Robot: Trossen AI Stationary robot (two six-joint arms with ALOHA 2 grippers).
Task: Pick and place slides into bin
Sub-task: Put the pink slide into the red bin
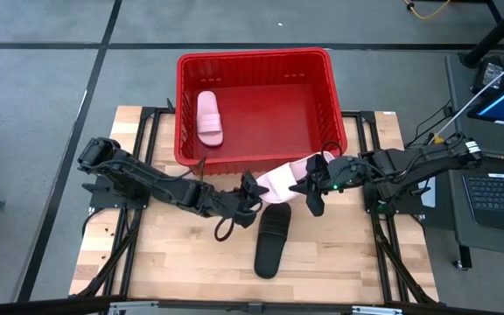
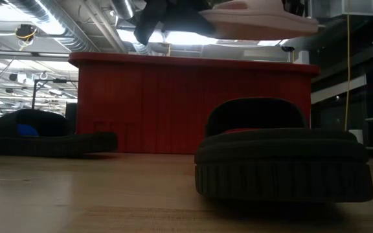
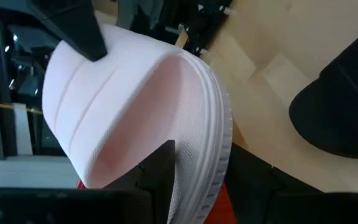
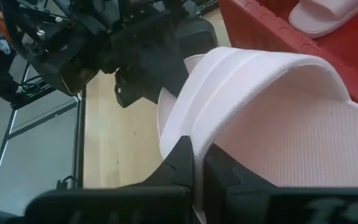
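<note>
- Held pink slide (image 1: 285, 178) — pale pink, wide ribbed strap, lifted clear of the table (image 1: 173, 262) and carried between the two grippers, just beside the near wall of the bin (image 1: 261, 61).
- Right gripper (image 1: 311, 188) — jaws closed on the strap of the held pink slide; in the right wrist view the two dark fingers pinch the edge of the strap.
- Left gripper (image 1: 254, 191) — at one end of the same slide; in its wrist view one finger (image 3: 79, 28) lies on each side of the sole's end, so the jaws straddle the sole (whether they are pinching it firmly, I cannot tell).
- Second pink slide (image 1: 209, 117) — lying flat on the bin floor, well beyond both sets of jaws, toward the left arm's side.
- Black slide (image 1: 272, 238) — on the wooden table, below and nearer than the jaws, untouched.
- Bin — red, ribbed and slotted walls, standing at the table's far edge.
</note>
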